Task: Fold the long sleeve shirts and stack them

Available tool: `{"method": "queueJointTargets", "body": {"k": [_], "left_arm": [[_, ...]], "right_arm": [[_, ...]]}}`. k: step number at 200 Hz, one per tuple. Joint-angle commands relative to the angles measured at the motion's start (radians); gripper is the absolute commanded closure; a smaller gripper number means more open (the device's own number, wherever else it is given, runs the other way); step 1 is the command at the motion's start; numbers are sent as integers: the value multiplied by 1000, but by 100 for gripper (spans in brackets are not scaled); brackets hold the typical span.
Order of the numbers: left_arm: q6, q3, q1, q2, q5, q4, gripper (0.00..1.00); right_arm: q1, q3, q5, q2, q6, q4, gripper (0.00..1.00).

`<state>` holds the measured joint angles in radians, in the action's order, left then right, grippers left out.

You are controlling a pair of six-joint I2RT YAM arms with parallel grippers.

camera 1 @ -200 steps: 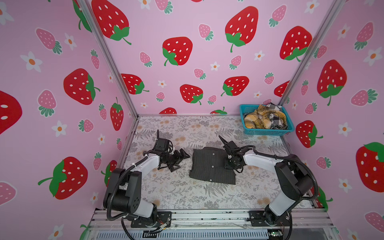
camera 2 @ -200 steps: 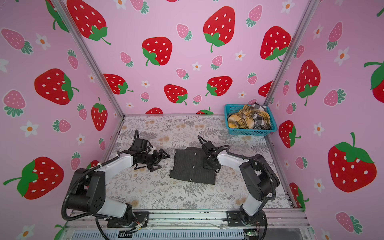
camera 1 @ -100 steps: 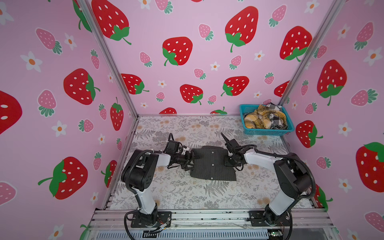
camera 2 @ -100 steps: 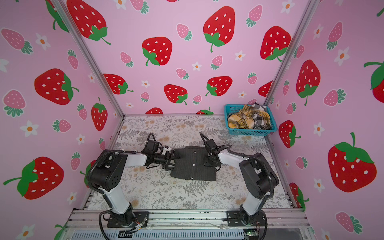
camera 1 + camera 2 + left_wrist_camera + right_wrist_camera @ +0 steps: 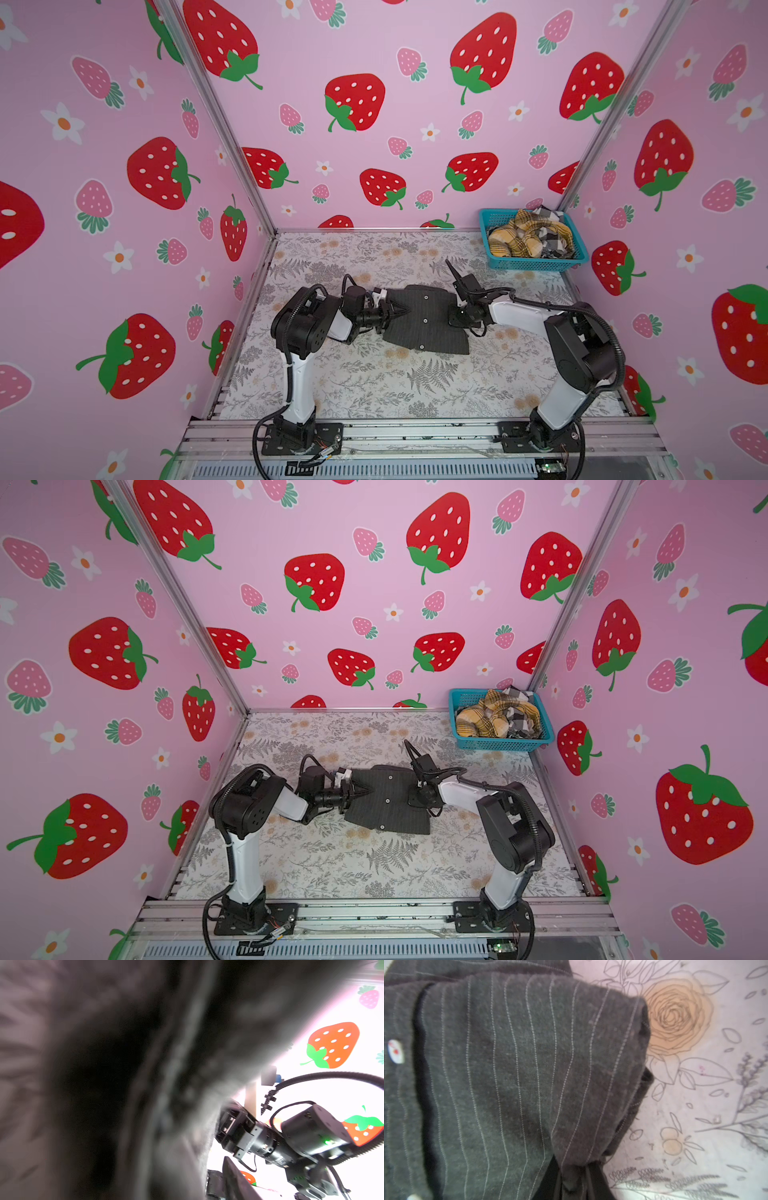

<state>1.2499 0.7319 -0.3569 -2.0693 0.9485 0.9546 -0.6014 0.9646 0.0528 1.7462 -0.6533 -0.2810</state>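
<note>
Charcoal pinstripe shirt (image 5: 424, 324): where is it, and what has changed? (Ana, asking)

Ben: It lies partly folded, buttons up, at the centre of both top views on the floral worktop (image 5: 374, 386). Over the last second the left arm, which sat clear of the cloth off to its left, has swung in. The left pincer (image 5: 395, 311) now lies over the shirt's left edge, its jaws drawing in from wide. The cloth outline has shifted slightly too.

Ana: Is it gripping?

Ben: Cannot tell. From above, the tips look drawn to a point over the cloth, and the left wrist view is largely filled by blurred dark fabric up against the lens. The right pincer (image 5: 456, 321) sits at the right edge, as before. In the right wrist view a pleat of pinstripe gathers down between the dark fingers (image 5: 600, 1184), so I read that one as closed on the shirt.

Ana: Meaning for the task?

Ben: Judgement only: both edges are being taken for the next fold. Nothing is stacked yet.

Ana: Surroundings, obstacles?

Ben: The teal basket (image 5: 536, 262), in the upper right of the frame and well apart, holds the mustard plaid shirt (image 5: 519, 243) and the black-and-white check shirt (image 5: 555, 245), both crumpled and not yet folded. Nothing lies between the pincers but the shirt itself. My concern is the arms: both wrists are low and face each other across a narrow garment, with cables trailing. The layers are also loose, so a grip may catch only the top ply.
</note>
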Motion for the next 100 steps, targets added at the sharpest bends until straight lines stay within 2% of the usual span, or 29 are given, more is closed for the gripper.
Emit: {"method": "queueJointTargets", "body": {"k": [1,31,47,71,89,100], "left_arm": [[30,24,-44,-51,-18,-89,44],[60,33,-58,-75,-20,-59,40],[63,31,-58,-65,-30,-54,42],[67,43,-61,-42,-37,-57,57],[71,68,-69,-36,-36,-64,84],[65,77,-70,-25,-40,-84,93]], "right_arm": [[0,-55,16,104,0,-98,81],[-1,-55,38,116,-6,-81,82],[-1,-55,38,116,-5,-83,83],[-1,-59,36,108,-6,-79,83],[-1,-60,35,105,-6,-78,83],[-1,-58,35,98,-6,-85,83]]}}
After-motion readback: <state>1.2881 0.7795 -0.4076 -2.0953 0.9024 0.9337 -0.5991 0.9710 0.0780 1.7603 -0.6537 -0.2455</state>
